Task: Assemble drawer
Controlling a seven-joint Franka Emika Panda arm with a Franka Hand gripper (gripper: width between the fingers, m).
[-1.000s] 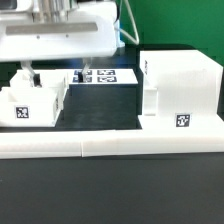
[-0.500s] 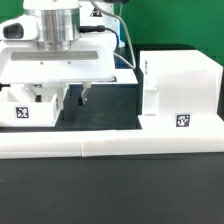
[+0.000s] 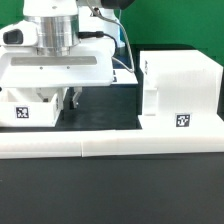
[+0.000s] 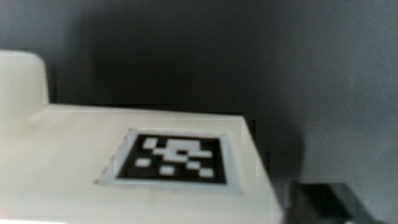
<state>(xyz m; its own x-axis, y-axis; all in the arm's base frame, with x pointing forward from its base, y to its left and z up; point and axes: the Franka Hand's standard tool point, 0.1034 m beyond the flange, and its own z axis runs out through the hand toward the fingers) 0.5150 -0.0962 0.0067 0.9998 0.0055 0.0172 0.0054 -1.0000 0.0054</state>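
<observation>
A shallow white tray (image 3: 22, 110) with a square tag sits at the exterior view's left, behind the border bar. The cube-shaped white housing (image 3: 180, 88) stands at the right, apart from the tray, tag facing front. My gripper (image 3: 58, 100) hangs low over the tray's right end, jaws apart, with one dark finger (image 3: 74, 98) just outside the tray's right wall and the other mostly hidden. In the wrist view a white tagged face of the tray (image 4: 175, 160) fills the lower left, with one finger (image 4: 338, 203) beside its edge. A second tray is not in view.
The long low white border bar (image 3: 110, 148) runs across the front of the black table. The arm's wide white hand body (image 3: 55, 68) hides what lies behind the tray. A green wall is at the back.
The hand has come down over the tray's right end. The tagged board seen behind it earlier is now covered, and the fingers sit lower at the tray wall.
</observation>
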